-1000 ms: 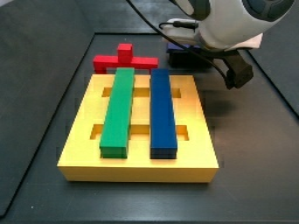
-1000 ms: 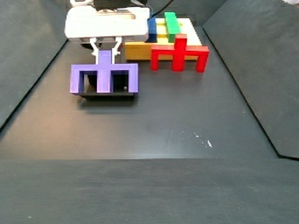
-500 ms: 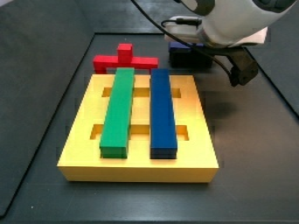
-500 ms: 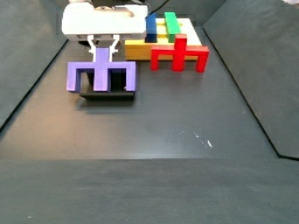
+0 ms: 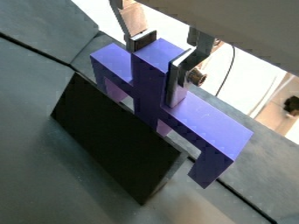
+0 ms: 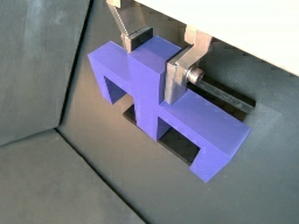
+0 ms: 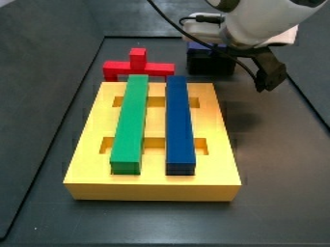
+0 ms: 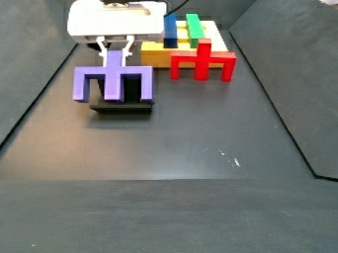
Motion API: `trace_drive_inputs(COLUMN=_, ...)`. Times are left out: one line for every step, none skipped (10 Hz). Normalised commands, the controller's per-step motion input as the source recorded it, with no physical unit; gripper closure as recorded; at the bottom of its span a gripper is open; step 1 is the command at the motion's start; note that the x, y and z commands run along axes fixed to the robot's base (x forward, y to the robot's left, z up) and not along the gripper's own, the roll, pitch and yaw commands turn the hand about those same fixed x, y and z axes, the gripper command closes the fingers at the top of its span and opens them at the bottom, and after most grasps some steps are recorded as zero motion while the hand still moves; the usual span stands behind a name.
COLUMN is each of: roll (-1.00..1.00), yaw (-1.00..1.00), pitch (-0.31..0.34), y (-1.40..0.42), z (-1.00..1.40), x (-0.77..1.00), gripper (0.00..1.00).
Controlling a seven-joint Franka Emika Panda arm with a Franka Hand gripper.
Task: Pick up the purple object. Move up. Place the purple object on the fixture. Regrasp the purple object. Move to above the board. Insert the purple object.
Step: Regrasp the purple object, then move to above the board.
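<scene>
Purple object (image 8: 117, 85), at the left of the scene in a side view, held just above the black fixture (image 8: 123, 107) with its stub pointing up. Gripper (image 5: 162, 54) directly above, silver fingers (image 6: 180, 72) pinching that stub from both sides, as both wrist views show. Likely risks: a pinch high on the stub letting the wide bar twist or sag during travel; a lift off true dragging the legs against the fixture. Further right, the red cross (image 8: 203, 61) and the yellow board (image 7: 156, 188) with green bar (image 7: 130, 121) and blue bar (image 7: 179, 121): a skewed piece probably jamming at the slot or clipping a bar.
</scene>
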Motion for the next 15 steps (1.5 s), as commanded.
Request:
trace_drive_inputs(roll=0.00, yaw=0.00, pitch=0.000, y=0.00, z=0.00, x=0.00, gripper=1.00)
trace_drive_inputs(roll=0.00, yaw=0.00, pitch=0.000, y=0.00, z=0.00, x=0.00, gripper=1.00)
trace_drive_inputs(roll=0.00, yaw=0.00, pitch=0.000, y=0.00, z=0.00, x=0.00, gripper=1.00)
trace_drive_inputs(roll=0.00, yaw=0.00, pitch=0.000, y=0.00, z=0.00, x=0.00, gripper=1.00)
trace_drive_inputs(roll=0.00, yaw=0.00, pitch=0.000, y=0.00, z=0.00, x=0.00, gripper=1.00)
trace_drive_inputs(roll=0.00, yaw=0.00, pitch=0.000, y=0.00, z=1.40, x=0.00, gripper=1.00)
trace_drive_inputs(roll=-0.02, yaw=-0.09, pitch=0.020, y=0.00, z=1.40, x=-0.04, gripper=1.00)
trace_drive_inputs(roll=-0.07, yaw=-0.09, pitch=0.005, y=0.00, z=1.40, x=-0.07, gripper=1.00)
trace_drive_inputs(roll=-0.05, yaw=-0.06, pitch=0.032, y=0.01, z=1.40, x=-0.06, gripper=1.00)
trace_drive_inputs(roll=-0.03, yaw=-0.04, pitch=0.077, y=0.00, z=1.40, x=-0.05, gripper=1.00)
trace_drive_inputs(roll=-0.01, yaw=-0.02, pitch=0.088, y=0.00, z=1.40, x=-0.05, gripper=1.00)
trace_drive_inputs(roll=0.00, yaw=0.01, pitch=0.087, y=-0.02, z=1.40, x=-0.05, gripper=1.00)
trace_drive_inputs(roll=-0.01, yaw=0.02, pitch=0.093, y=-0.01, z=0.62, x=-0.01, gripper=1.00)
trace_drive_inputs(roll=-1.00, yaw=0.05, pitch=0.126, y=-1.40, z=0.28, x=-1.04, gripper=1.00)
trace_drive_inputs(roll=-1.00, yaw=0.05, pitch=0.124, y=-1.40, z=0.26, x=-1.04, gripper=1.00)
